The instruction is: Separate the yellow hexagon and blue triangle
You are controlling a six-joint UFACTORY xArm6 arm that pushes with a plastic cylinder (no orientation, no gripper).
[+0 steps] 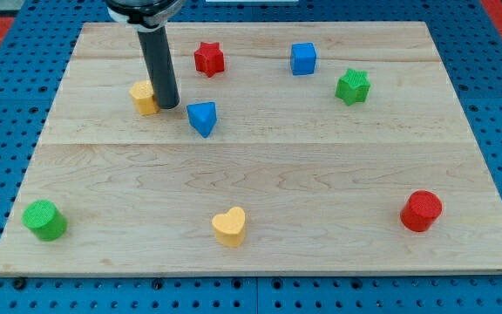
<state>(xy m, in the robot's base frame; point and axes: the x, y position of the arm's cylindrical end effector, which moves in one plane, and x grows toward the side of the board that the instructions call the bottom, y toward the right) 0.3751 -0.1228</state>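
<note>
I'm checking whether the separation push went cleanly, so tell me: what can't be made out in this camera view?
- Yellow hexagon: its right side is hidden behind the rod, so its shape is partly covered.
- My tip: whether it touches the yellow hexagon cannot be told; the rod covers the contact edge.
- Arm above the rod: cut off by the view's top edge.
- Blue triangle: fully visible, apart from my tip, to its lower right.

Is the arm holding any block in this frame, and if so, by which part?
Nothing is held; the arm ends in a bare rod. My tip rests against the yellow hexagon on that block's side toward the view's right. The blue triangle sits apart, further right.
</note>
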